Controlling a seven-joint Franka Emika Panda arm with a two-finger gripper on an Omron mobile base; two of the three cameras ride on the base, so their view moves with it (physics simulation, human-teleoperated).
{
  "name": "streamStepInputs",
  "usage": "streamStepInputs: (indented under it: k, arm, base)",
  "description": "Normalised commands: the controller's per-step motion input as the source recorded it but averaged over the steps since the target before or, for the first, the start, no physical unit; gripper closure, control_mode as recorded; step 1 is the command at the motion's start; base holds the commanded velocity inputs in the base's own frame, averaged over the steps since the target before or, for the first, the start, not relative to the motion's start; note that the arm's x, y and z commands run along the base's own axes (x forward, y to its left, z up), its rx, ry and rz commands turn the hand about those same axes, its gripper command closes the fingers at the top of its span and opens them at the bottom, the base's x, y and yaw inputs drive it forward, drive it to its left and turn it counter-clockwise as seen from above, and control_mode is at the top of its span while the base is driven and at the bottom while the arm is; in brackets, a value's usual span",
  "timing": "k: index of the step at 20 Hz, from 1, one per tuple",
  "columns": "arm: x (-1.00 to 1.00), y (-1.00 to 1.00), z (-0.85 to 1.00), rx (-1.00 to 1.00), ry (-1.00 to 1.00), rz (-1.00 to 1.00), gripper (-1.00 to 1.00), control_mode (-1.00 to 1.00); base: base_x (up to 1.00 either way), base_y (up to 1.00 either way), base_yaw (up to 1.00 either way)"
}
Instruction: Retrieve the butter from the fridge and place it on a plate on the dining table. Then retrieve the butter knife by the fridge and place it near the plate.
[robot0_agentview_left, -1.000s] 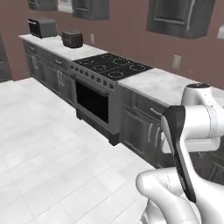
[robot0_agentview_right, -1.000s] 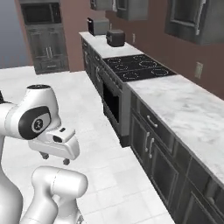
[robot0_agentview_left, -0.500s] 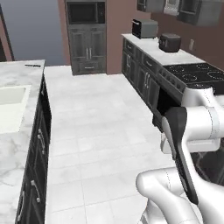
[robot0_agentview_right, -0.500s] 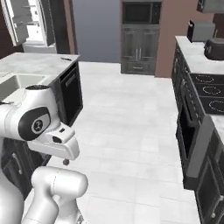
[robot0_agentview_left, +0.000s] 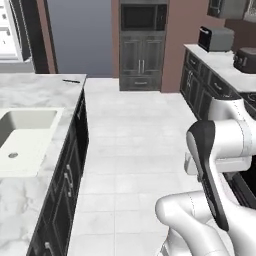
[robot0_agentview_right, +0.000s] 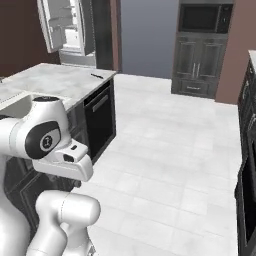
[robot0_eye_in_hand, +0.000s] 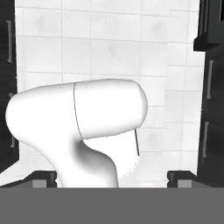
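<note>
In the left base view we saw the thin black butter knife (robot0_agentview_left: 71, 81) lying on the far corner of the white marble table (robot0_agentview_left: 45, 95), well ahead of our jaws.

The right base view showed that knife (robot0_agentview_right: 97, 76) near the open grey steel fridge (robot0_agentview_right: 67, 27).

In the hand view our jaws (robot0_eye_in_hand: 112, 177) stood wide apart, empty, above white floor tiles (robot0_eye_in_hand: 109, 43).

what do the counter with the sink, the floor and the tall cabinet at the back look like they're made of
Counter: looks like white marble, polished, going by its grey veining. Sink: plain matte white, maybe ceramic; hard to say. Floor: pale square tiles with thin grout lines, likely ceramic or stone. Tall cabinet: dark grey panelled doors with slim metal-looking handles, probably painted wood.
</note>
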Motion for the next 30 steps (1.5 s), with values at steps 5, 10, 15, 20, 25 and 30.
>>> streamStepInputs:
  k: [5, 10, 15, 20, 25, 30]
  arm:
    - [0.00, 0.00, 0.00, 0.00, 0.00, 0.00, -1.00, 1.00]
    - [0.00, 0.00, 0.00, 0.00, 0.00, 0.00, -1.00, 1.00]
    - [0.00, 0.00, 0.00, 0.00, 0.00, 0.00, -1.00, 1.00]
    - [0.00, 0.00, 0.00, 0.00, 0.00, 0.00, -1.00, 1.00]
    - [0.00, 0.00, 0.00, 0.00, 0.00, 0.00, -1.00, 1.00]
    - [0.00, 0.00, 0.00, 0.00, 0.00, 0.00, -1.00, 1.00]
  base:
    - [1.00, 0.05, 0.06]
    - [1.00, 0.09, 0.01]
    - [1.00, 0.19, 0.03]
    - [1.00, 0.08, 0.27]
    - [1.00, -0.01, 0.41]
    - [1.00, -0.10, 0.56]
